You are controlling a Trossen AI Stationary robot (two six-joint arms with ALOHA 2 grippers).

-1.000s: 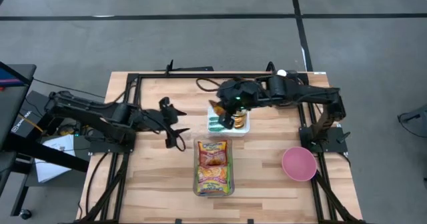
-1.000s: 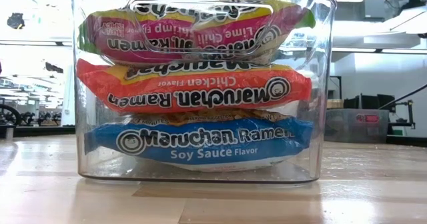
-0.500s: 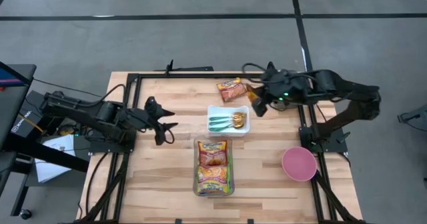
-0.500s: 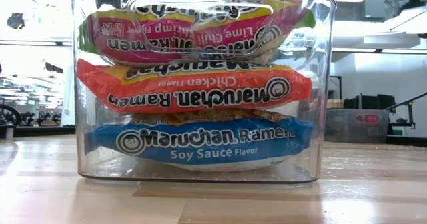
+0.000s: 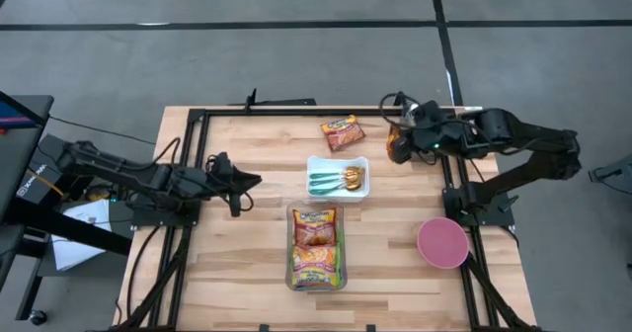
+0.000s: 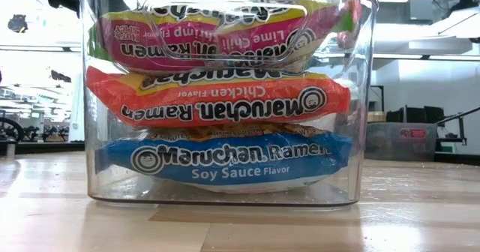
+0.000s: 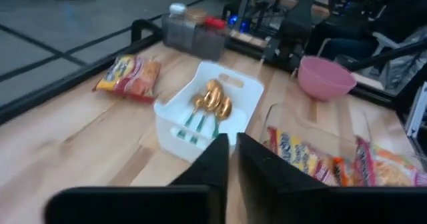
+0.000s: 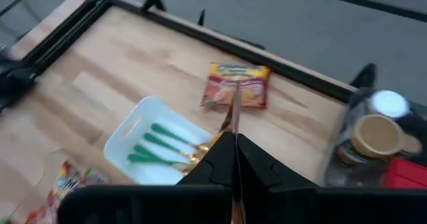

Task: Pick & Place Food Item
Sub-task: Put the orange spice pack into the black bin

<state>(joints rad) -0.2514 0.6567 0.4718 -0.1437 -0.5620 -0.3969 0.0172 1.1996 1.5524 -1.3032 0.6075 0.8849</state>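
A ramen packet (image 5: 342, 132) lies flat on the table's far middle, with no gripper touching it. Just nearer stands a white tray (image 5: 318, 164) of gold and green-handled spoons. In front of the tray a clear bin (image 5: 316, 248) holds stacked ramen packets (image 6: 225, 102). My right gripper (image 5: 395, 152) hangs over the table's far right, right of the packet. It is shut on the edge of an orange food packet. My left gripper (image 5: 255, 181) stands shut at the table's left, pointing toward the tray, with nothing between its fingers (image 7: 217, 161). My right gripper pinches the orange packet by its edge between its two fingers. The packet sticks out forward past the fingertips, along the fingers, and is lifted clear of the table.
A pink bowl (image 5: 441, 243) sits at the near right. Jars (image 8: 373, 131) stand at the far right corner, close to my right arm. A black frame (image 5: 197, 124) runs along the table's edges. Bare wood lies between my left gripper and the tray.
My right gripper has left the white tray, gone toward the table's far right corner and rolled, carrying the orange packet. The ramen packet that its arm covered now shows. My left gripper has drawn back toward the table's left edge, sunk a little and shut.
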